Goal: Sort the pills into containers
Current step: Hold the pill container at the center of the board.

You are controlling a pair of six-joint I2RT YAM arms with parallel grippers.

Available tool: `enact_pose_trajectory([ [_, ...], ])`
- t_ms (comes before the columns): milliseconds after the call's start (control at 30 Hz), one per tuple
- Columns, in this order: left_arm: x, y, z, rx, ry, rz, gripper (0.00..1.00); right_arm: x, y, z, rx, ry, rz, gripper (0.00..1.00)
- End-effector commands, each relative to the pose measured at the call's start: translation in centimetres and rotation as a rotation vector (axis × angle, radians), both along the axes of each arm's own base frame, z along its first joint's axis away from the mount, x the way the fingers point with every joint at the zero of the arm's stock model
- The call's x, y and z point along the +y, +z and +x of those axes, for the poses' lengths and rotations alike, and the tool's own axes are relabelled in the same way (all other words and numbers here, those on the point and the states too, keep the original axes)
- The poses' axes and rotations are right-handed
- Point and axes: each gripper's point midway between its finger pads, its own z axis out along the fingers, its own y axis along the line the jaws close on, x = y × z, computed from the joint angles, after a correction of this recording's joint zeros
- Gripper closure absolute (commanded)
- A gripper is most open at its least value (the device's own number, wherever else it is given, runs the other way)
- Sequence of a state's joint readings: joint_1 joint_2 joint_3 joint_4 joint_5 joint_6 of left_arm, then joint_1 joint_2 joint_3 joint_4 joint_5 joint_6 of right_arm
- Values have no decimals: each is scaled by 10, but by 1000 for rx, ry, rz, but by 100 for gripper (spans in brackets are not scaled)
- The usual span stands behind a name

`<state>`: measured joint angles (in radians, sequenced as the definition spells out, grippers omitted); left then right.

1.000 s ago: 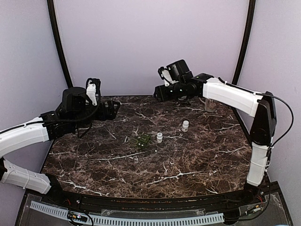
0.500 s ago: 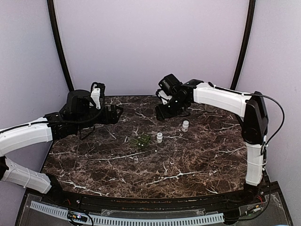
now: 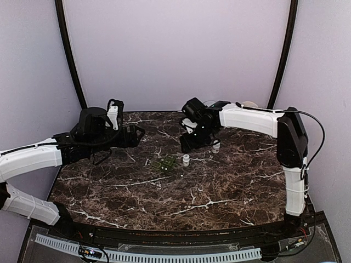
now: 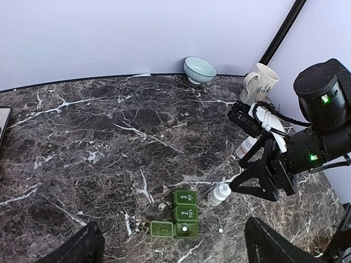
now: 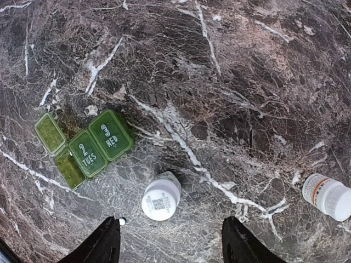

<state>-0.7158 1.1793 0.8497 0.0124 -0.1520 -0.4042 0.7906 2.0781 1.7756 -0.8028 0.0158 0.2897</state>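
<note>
Little of the sorting looks done. The green pill box (image 5: pixel 96 147) lies at left centre of the right wrist view, its "2 TUES" and "3 WED" lids down and one end cell flipped open. A pale speck in that cell, seen in the left wrist view, may be a pill; I cannot be sure. One loose white pill (image 5: pixel 122 221) sits on the table (image 3: pixel 137 192) just below the box. The right gripper (image 5: pixel 173 244), fingers apart and empty, hangs over the nearer white bottle (image 5: pixel 160 196); a second bottle (image 5: pixel 327 195) is at the right edge. The left gripper (image 4: pixel 175 246) is spread wide, holding nothing. A mug (image 4: pixel 262 81) and bowl (image 4: pixel 199 68) stand upper right, well apart from the box; nothing blocks it.
</note>
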Motion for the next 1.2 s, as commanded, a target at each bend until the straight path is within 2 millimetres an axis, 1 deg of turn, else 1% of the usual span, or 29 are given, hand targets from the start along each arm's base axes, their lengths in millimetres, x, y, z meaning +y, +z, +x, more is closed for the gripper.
enact_pose_trajectory([
  [0, -1, -6, -1, 19, -9, -11, 9, 6, -11, -7, 27, 16, 6, 37],
  [100, -2, -11, -3, 35, -16, -8, 10, 6, -14, -7, 31, 19, 3, 38],
  [233, -4, -22, -3, 64, -25, 7, 10, 5, -8, -3, 6, 11, 5, 38],
  [400, -9, -49, -3, 138, -40, 51, 10, 6, -2, -1, -8, 11, 10, 38],
  [567, -13, -80, -1, 246, -35, 82, 9, 7, 11, 1, -31, -2, 36, 38],
  [667, -13, -97, 0, 298, -20, 73, 8, 10, 19, -2, -38, 1, 54, 39],
  [833, -6, -111, 6, 344, 14, 9, 8, 20, 27, -9, -44, 9, 78, 41],
  [933, -1, -118, 10, 372, 32, -25, 8, 28, 30, -15, -37, 18, 97, 43],
  [967, -2, -121, 9, 383, 28, -32, 8, 30, 31, -18, -35, 20, 104, 43],
  [1033, 8, -127, 15, 405, 56, -53, 8, 36, 35, -20, -37, 21, 123, 46],
  [1167, 13, -139, 16, 442, 76, -85, 8, 48, 36, -27, -16, 34, 160, 57],
])
